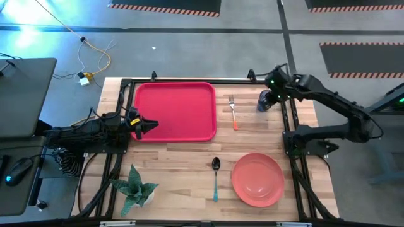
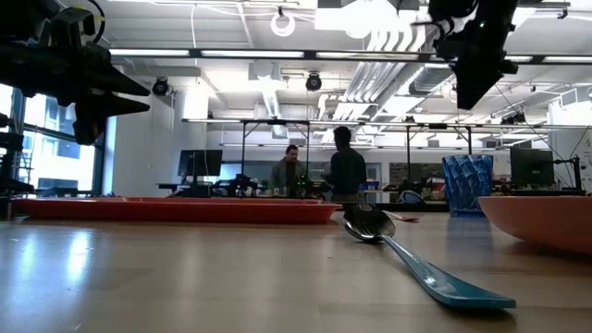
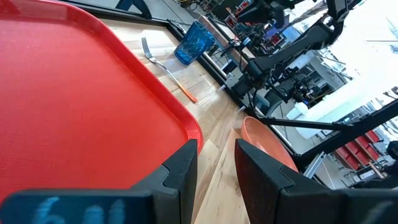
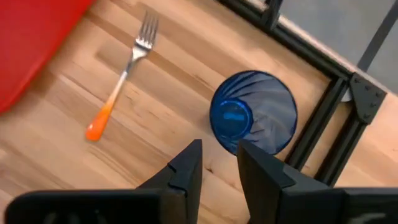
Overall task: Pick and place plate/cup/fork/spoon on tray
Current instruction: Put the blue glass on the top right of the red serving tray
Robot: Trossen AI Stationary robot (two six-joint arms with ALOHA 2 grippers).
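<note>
Two arms are showing on my feed. I am seeing the right gripper [image 4: 217, 163] hanging above the cup [image 4: 254, 120] at the table's two o'clock corner, fingers slightly apart, holding nothing. The left gripper [image 1: 149, 125] is hovering at the tray's [image 1: 177, 107] nine o'clock edge, fingers parted.
</note>
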